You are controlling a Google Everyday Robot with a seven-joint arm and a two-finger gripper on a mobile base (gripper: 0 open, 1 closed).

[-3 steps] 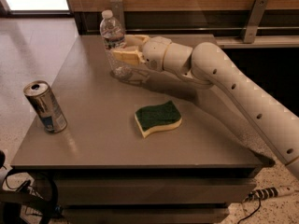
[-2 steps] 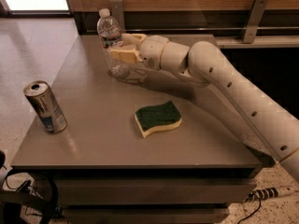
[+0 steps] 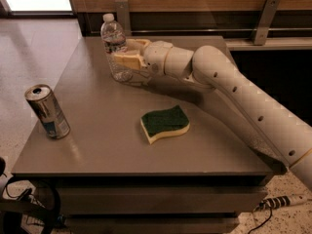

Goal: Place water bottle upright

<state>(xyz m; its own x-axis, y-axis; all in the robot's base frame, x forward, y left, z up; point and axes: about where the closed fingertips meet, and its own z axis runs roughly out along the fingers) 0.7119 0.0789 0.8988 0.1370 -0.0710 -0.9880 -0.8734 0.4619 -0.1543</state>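
Observation:
The water bottle (image 3: 113,37) is clear and ribbed with a white cap. It stands nearly upright at the far left of the grey table (image 3: 107,145), its base at or just above the tabletop. My gripper (image 3: 127,55) reaches in from the right on the cream arm (image 3: 229,84). It is shut on the water bottle around its middle, with one tan finger (image 3: 127,60) in front of it and the other behind it. The bottle's label band is mostly visible just above the fingers.
A silver-and-blue drink can (image 3: 47,111) stands near the table's left edge. A green-and-yellow sponge (image 3: 165,123) lies in the middle of the table. A wooden wall with metal brackets (image 3: 263,18) runs behind it. Cables (image 3: 278,202) lie on the floor.
The gripper and the bottle have shifted slightly to the left along the far side of the table. The can and the sponge have not moved.

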